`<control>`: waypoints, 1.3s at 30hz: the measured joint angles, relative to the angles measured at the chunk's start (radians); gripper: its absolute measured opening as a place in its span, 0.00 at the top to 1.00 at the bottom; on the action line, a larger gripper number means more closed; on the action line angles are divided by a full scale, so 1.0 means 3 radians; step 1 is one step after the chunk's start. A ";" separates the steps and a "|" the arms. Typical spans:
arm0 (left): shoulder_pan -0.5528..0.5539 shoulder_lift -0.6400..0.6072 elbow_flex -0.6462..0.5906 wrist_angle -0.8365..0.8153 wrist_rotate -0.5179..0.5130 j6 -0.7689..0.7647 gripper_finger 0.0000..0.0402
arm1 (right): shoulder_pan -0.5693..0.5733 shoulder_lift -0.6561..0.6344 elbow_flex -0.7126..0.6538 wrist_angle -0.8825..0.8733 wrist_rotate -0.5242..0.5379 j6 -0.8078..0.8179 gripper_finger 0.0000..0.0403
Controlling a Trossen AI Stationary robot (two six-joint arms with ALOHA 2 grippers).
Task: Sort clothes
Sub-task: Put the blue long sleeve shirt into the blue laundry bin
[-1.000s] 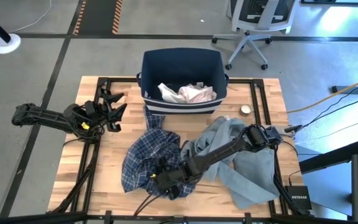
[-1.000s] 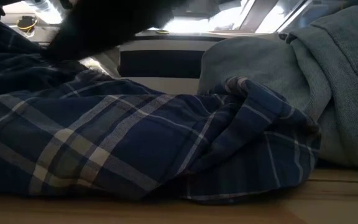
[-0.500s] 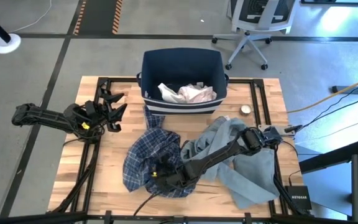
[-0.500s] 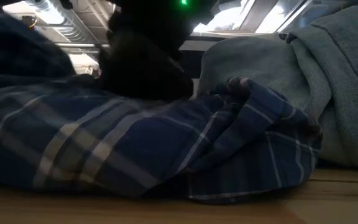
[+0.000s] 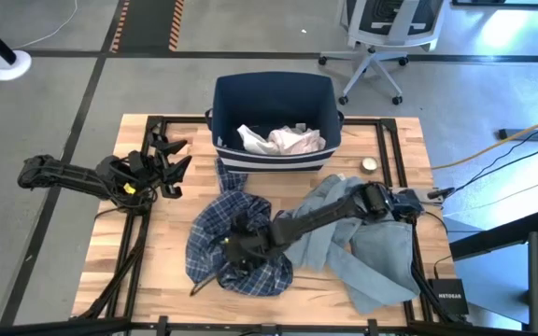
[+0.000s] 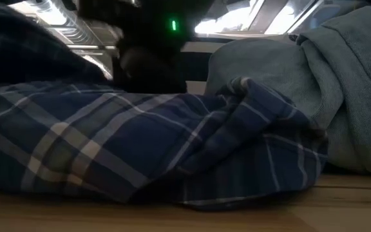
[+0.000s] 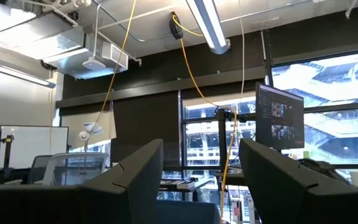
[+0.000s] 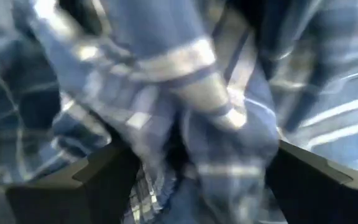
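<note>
**Right gripper down on the plaid shirt**

The wooden table (image 5: 157, 252) carries a navy fabric bin (image 5: 274, 98) at its far edge, with pink pieces (image 5: 292, 140) lying inside it. The large grey-blue garment (image 5: 381, 257) lies crumpled on the right part of the table. Just beside it, in front of the bin, lies the blue-and-white plaid shirt (image 5: 215, 238), bunched up. The right gripper (image 5: 236, 250) is pressed down into this shirt; in the right wrist view its fingers stand spread, with folds of plaid cloth (image 8: 185, 106) between them. The left gripper (image 5: 168, 161) waits at the table's left side, its jaws also spread and holding nothing.
</note>
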 joint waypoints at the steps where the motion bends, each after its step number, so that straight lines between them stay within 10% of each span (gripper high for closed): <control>1: 0.0000 0.0000 0.0000 0.0000 -0.0001 0.0000 0.48 | -0.0041 0.0003 -0.0042 -0.0010 -0.0116 0.0054 0.17; 14: 0.0000 0.0000 0.0000 -0.0006 -0.0001 0.0005 0.48 | -0.0198 -0.0023 -0.0526 0.0331 -0.0874 0.0263 0.22; 27: 0.0001 0.0000 0.0000 -0.0024 0.0000 -0.0021 0.48 | -0.0033 -0.0004 -0.0536 0.0425 -0.0975 0.0149 0.95; 39: 0.0000 0.0000 0.0000 -0.0076 0.0000 -0.0026 0.48 | 0.0168 -0.0266 -0.0324 0.0145 -0.0851 -0.0033 0.96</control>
